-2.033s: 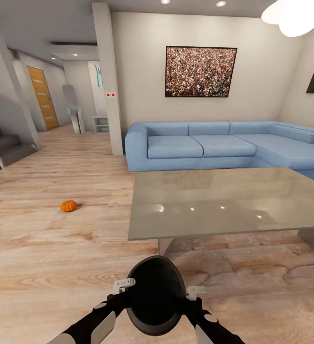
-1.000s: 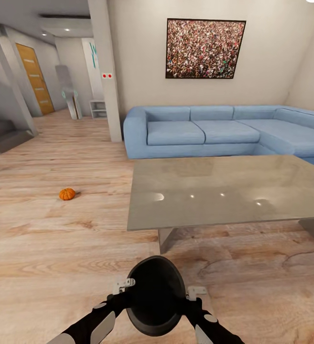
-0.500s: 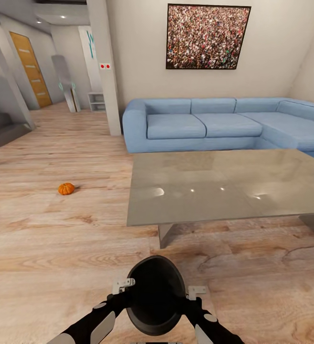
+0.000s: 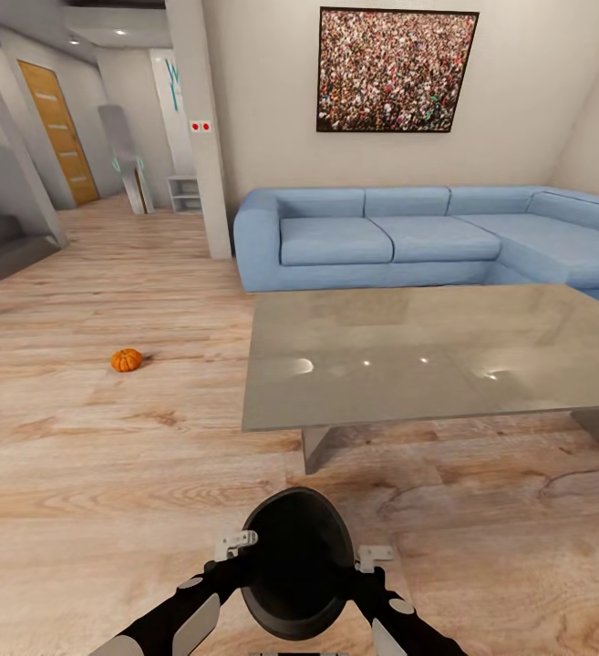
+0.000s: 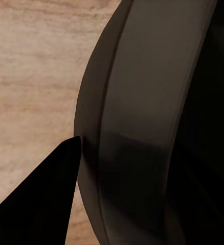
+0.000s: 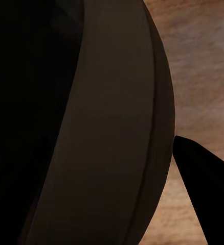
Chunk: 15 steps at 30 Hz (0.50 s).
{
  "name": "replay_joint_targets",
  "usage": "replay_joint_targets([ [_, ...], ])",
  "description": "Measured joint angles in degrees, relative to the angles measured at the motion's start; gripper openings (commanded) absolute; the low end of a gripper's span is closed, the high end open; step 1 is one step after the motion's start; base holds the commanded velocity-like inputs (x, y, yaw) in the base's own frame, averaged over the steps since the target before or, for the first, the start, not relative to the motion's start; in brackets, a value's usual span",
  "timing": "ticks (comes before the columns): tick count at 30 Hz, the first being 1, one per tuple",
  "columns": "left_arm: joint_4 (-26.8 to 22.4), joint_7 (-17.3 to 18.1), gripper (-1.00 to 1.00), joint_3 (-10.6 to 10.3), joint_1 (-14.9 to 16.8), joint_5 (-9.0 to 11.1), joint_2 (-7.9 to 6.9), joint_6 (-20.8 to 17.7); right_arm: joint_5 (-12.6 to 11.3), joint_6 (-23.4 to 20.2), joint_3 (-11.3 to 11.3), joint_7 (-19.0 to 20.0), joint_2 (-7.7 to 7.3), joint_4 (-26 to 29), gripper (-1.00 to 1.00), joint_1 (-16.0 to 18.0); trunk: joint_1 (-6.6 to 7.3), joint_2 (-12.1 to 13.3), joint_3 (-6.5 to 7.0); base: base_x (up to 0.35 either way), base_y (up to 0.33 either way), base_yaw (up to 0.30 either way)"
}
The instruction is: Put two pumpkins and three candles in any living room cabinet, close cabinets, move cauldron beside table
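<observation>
Both arms are reaching inward at the near edge of the head view, the left gripper (image 4: 235,545) and the right gripper (image 4: 372,553) pressing against opposite sides of the black cauldron (image 4: 297,562), which is being held between them above the wooden floor (image 4: 108,474). Each gripper is clamping onto the cauldron's rim, though how far the fingers are parted is hard to tell from above. The left wrist view is showing what the head view is hiding: one dark fingertip (image 5: 38,201) lying just outside the curved wall of the cauldron (image 5: 137,127), with floor planks behind. The right wrist view is giving the mirror of this, a dark fingertip (image 6: 206,196) outside the cauldron's wall (image 6: 117,143). Farther out, a grey table (image 4: 427,360) is standing just beyond the cauldron, to the right. A pumpkin (image 4: 126,360) is lying on the floor well to the left of the table, and a blue sofa (image 4: 408,237) is sitting against the far wall.
</observation>
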<state>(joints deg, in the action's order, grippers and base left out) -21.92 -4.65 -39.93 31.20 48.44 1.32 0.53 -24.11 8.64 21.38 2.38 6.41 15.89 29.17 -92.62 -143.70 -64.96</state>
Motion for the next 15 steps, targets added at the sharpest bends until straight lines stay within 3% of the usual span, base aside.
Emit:
replay_joint_targets([
  [9,0.0,-0.1,-1.00,-0.1,0.0,0.0,0.01,-0.2,-0.2,0.0,0.1,0.0,0.00,-0.1,-1.00,0.0,0.02,0.0,0.00,0.135,0.000,0.000],
  [15,0.0,0.0,-1.00,0.0,0.0,0.0,0.00,-0.1,-0.1,-0.1,0.0,0.0,0.00,-0.1,-1.00,0.0,0.00,0.0,0.00,0.040,0.000,0.000],
])
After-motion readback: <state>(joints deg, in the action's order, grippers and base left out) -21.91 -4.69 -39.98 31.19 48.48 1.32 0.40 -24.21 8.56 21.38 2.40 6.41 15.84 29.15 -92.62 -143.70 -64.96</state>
